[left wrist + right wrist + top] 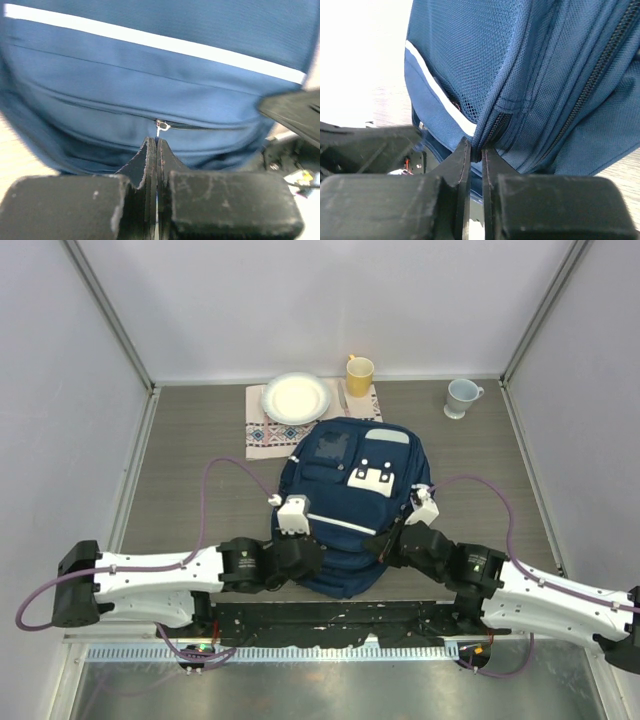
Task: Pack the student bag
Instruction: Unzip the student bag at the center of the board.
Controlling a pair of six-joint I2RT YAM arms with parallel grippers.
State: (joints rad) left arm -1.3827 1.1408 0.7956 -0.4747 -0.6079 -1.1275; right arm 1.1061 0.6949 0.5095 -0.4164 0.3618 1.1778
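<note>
The left fingers (147,160) were pressed tight together, and the little silver zip pull (160,126) sat right at their tips, so it looked pinched between them. The zip it belonged to looked closed, running across the near part of the bag below a white stripe (150,42). The right fingers (462,160) were nearly together, with only a thin gap. A bit of the bag's side edge, close to the end of a zip, seemed to be caught between their tips. The student bag (335,495) lay flat in the middle of the tabletop (200,440) with its front up, its near end between the two arms. Nothing to pack was in either set of fingers, so I think the step in hand was opening the bag. The next move would call for the left fingers to drag the pull along its zip line without letting it slip out, while the right fingers stop the bag from sliding. On the far side sat a white plate (296,397) on a patterned cloth (262,435), a yellow cup (359,373) just beside it, and a pale cup (462,396) farther to the right.
</note>
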